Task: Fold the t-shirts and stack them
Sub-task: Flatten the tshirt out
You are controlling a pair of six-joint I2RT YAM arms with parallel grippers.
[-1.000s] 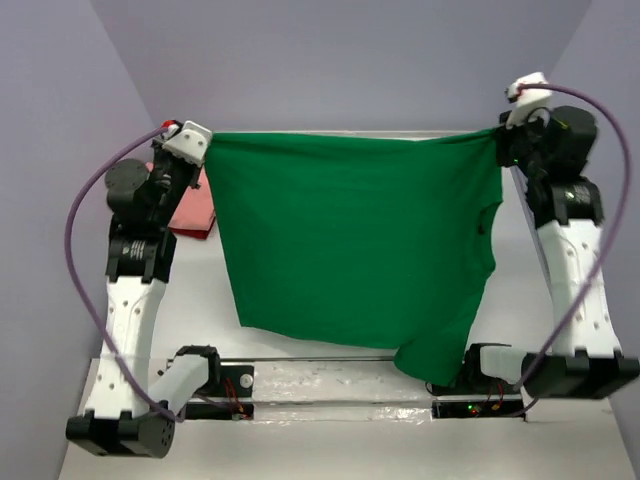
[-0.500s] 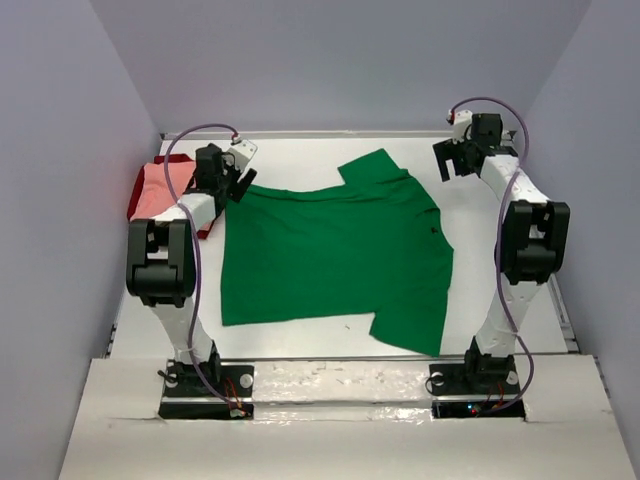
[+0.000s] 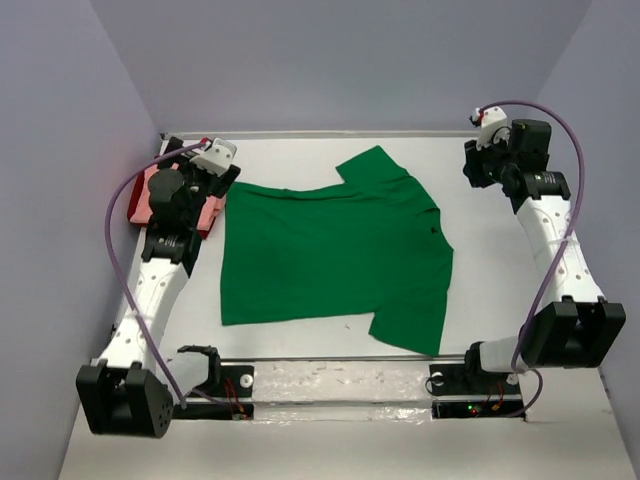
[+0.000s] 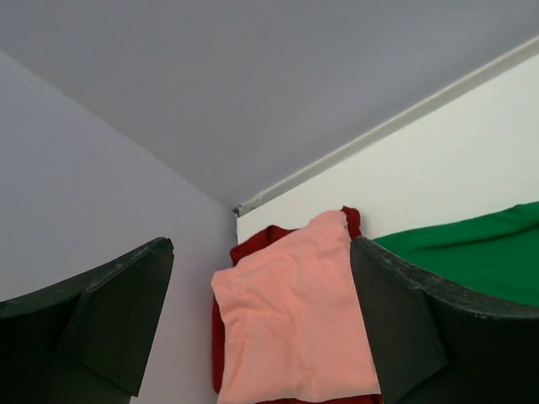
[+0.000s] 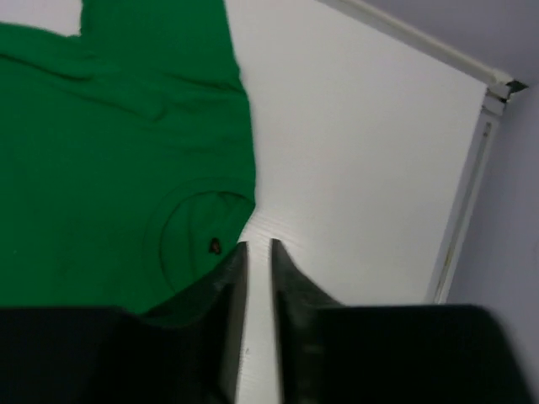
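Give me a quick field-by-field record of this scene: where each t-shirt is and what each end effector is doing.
green t-shirt: spread flat, unfolded, middle of the table
pink t-shirt: folded, lying on the dark red t-shirt, far left corner
left end effector: wide open, empty, facing that stack
right end effector: narrow gap between its fingers, empty, near the green t-shirt's collar
stacked so far: two shirts

Robotics laboratory test cell. Plain lavender walls (image 3: 350,60) are enclosing a bare white table (image 3: 485,300) on three sides. The left arm (image 3: 150,290) and right arm (image 3: 560,250) are standing bolted along its near edge, purple cables (image 3: 112,250) looping from their wrists.
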